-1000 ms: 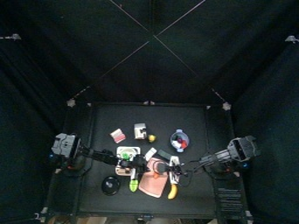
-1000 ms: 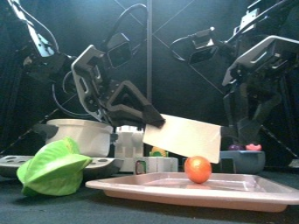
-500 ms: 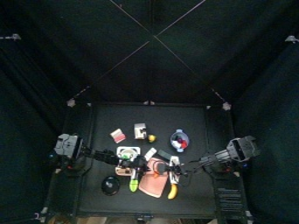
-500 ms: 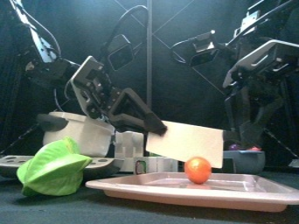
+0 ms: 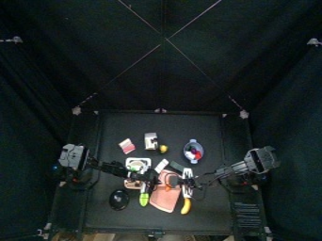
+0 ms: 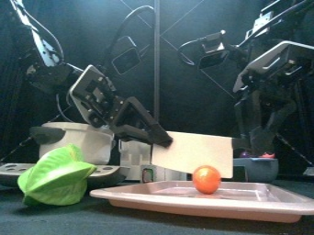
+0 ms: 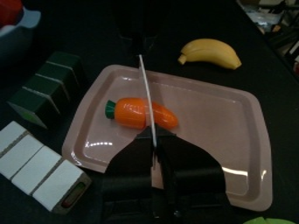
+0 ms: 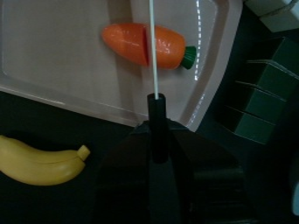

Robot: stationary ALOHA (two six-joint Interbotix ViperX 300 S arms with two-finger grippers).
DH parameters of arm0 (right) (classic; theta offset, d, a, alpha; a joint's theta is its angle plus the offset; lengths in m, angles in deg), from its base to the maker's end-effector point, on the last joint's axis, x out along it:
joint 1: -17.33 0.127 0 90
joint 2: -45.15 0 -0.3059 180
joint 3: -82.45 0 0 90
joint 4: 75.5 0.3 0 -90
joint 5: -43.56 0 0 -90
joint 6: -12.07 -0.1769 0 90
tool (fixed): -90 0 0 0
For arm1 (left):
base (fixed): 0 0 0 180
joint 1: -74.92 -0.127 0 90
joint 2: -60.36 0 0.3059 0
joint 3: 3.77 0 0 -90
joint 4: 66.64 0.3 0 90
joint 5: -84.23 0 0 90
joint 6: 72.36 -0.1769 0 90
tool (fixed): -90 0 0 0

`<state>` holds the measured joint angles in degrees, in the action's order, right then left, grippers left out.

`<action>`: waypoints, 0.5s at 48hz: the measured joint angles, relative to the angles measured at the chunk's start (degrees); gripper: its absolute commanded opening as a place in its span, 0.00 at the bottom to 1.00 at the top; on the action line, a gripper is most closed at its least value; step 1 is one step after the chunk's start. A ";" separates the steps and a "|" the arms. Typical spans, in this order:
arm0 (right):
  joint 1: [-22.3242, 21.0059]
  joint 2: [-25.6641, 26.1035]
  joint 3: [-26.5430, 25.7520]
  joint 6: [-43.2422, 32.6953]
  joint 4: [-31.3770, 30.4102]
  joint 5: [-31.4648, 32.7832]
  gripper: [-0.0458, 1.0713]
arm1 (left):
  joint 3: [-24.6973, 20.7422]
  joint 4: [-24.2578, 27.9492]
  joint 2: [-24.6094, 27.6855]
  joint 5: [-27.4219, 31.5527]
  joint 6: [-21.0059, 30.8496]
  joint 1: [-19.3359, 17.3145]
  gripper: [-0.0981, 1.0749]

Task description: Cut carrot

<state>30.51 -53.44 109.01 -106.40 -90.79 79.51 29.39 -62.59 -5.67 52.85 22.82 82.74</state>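
An orange carrot [image 7: 146, 112] with a green stub lies on the pink tray [image 7: 222, 131]. My left gripper [image 7: 158, 162] is shut at the tip end of a white-bladed knife [image 7: 149, 96]. The blade stands edge-down across the carrot's middle. From the front, the blade [image 6: 196, 151] reaches down to the carrot [image 6: 207, 179]; whether it has cut in I cannot tell. My right gripper [image 8: 158, 109] is shut on the knife's black handle.
A banana [image 7: 211, 54] lies on the table beside the tray. Dark green blocks [image 7: 41, 87] and white blocks [image 7: 35, 162] stand along the tray's other side. A green leafy toy [image 6: 55, 176] sits at the front left.
The left arm has lowered the knife from above the carrot down onto it. The right arm has hardly moved.
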 measured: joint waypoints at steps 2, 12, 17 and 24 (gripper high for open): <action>0.00 -0.09 0.26 0.00 0.00 -0.35 0.46 | -0.26 0.00 0.09 0.62 -0.09 0.00 0.40; -0.09 -0.62 0.79 -0.35 0.18 -1.49 0.46 | -1.49 0.00 0.44 4.22 -0.09 0.00 0.40; -0.18 -1.23 0.88 -0.18 0.18 -2.20 0.46 | -2.20 0.18 0.53 6.15 -0.26 0.09 0.40; -0.18 -1.67 0.88 0.00 0.18 -2.37 0.46 | -2.64 0.79 0.79 8.17 -0.18 0.00 0.40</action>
<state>30.34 -55.11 109.89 -106.40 -90.62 77.13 26.75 -61.80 -4.88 61.02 22.65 82.74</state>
